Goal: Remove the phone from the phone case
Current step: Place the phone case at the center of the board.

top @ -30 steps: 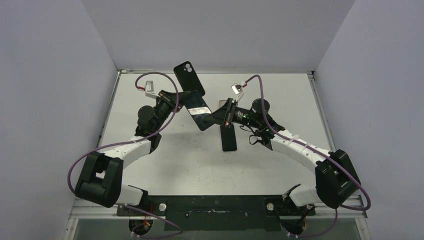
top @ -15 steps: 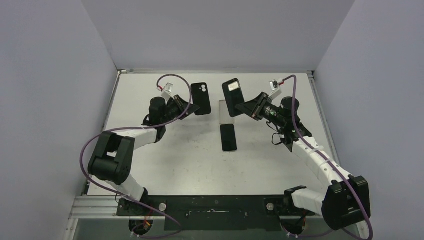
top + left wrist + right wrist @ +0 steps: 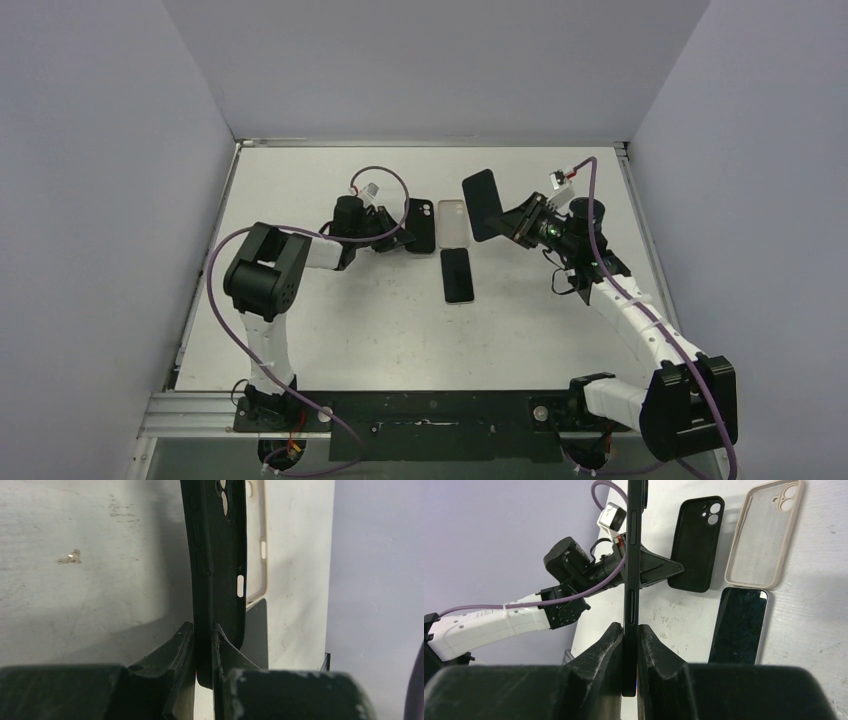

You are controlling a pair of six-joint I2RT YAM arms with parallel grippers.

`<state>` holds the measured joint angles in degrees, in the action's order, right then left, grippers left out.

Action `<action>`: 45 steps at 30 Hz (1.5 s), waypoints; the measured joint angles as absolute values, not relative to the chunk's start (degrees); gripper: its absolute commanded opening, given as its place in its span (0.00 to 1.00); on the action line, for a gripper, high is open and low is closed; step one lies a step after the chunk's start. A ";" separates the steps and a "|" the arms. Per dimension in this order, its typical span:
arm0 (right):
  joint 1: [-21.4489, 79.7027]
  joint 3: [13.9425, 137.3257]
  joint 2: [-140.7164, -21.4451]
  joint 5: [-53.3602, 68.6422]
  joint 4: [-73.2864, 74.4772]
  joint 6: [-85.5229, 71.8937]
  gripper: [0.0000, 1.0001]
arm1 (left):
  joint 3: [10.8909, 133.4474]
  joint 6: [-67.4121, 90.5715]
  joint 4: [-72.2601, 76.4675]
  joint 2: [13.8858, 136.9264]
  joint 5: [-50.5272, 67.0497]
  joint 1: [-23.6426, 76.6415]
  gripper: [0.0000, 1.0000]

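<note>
My left gripper (image 3: 396, 233) is shut on the near edge of the empty black phone case (image 3: 421, 225), which lies low at the table beside a beige case. In the left wrist view the black case (image 3: 216, 555) runs edge-on between my closed fingers (image 3: 184, 645). My right gripper (image 3: 516, 222) is shut on the black phone (image 3: 481, 204) and holds it raised, apart from the case. In the right wrist view the phone (image 3: 633, 555) stands edge-on in my gripper (image 3: 630, 640), and the black case (image 3: 696, 542) shows beyond it.
An empty beige case (image 3: 453, 222) lies right of the black case and also shows in both wrist views (image 3: 255, 535) (image 3: 761, 532). A second phone (image 3: 458, 275) lies screen-up just in front of it on the white table (image 3: 350, 320). Grey walls surround the table.
The two arms have pulled apart. The left one lowered the black case to the table beside the beige case; the right one carried the phone off to the right, free of the case.
</note>
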<state>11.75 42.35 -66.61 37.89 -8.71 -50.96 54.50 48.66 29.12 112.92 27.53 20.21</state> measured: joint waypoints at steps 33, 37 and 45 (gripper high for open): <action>10.09 42.35 -65.89 39.46 -8.01 -50.11 0.00 | 65.60 35.33 8.16 114.06 3.49 26.98 0.24; 10.09 42.35 -65.89 39.46 -8.03 -50.13 0.00 | 66.57 32.71 4.91 113.69 -2.42 29.19 0.14; 10.09 42.33 -65.89 39.90 -8.05 -50.30 0.00 | 66.78 31.79 3.33 113.45 -6.07 30.41 0.03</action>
